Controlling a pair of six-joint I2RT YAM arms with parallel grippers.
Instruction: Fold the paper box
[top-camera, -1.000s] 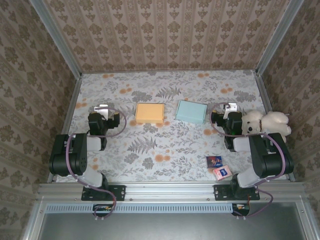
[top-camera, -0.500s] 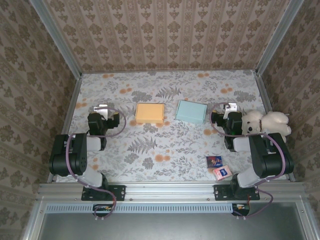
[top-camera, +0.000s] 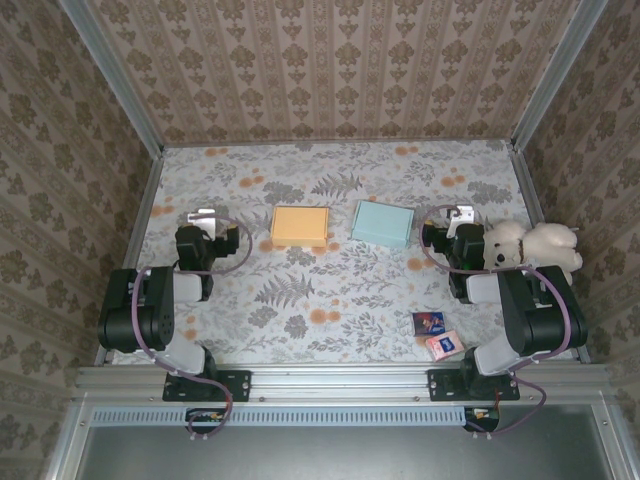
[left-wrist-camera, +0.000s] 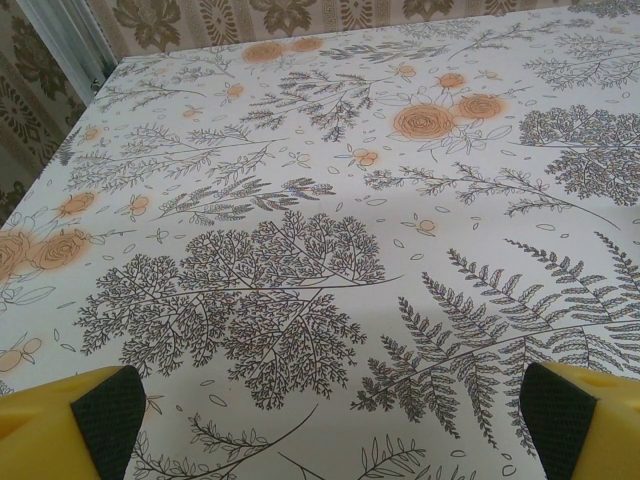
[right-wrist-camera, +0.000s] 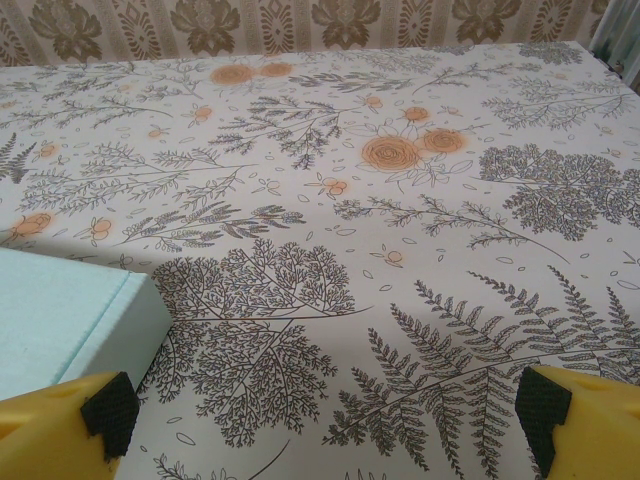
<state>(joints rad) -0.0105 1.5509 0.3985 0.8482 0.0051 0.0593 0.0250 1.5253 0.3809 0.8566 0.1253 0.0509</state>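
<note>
From above, the floral-printed bench (top-camera: 340, 300) carries two boxes side by side near its middle. The orange paper box (top-camera: 300, 227) is on the left and the pale blue paper box (top-camera: 381, 222) is to its right, close together but not touching. Both look closed and flat-topped, though at this height I cannot be sure how their flaps sit.

The left hand (top-camera: 204, 217) rests low over the bench, left of the orange paper box with a clear gap between them. The right hand (top-camera: 460, 214) sits just right of the pale blue paper box. A white plush bear (top-camera: 530, 247) lies against the right arm at the bench's right edge. Two small packets (top-camera: 437, 334) lie near that arm's base.

The wrist cameras add what the overhead view leaves too small to read. In the left wrist view, the left hand (left-wrist-camera: 330, 430) is spread wide, its yellow fingers (left-wrist-camera: 60, 430) with dark pads in the bottom corners. Bare printed bench (left-wrist-camera: 300, 200) lies between them and ahead.

The right hand (right-wrist-camera: 325, 415) is spread just as wide. The near corner of the pale blue paper box (right-wrist-camera: 70, 320) enters from the left, just beside the left-side finger and apart from it. This close view shows the box's upright side wall, which the overhead picture flattens.
</note>
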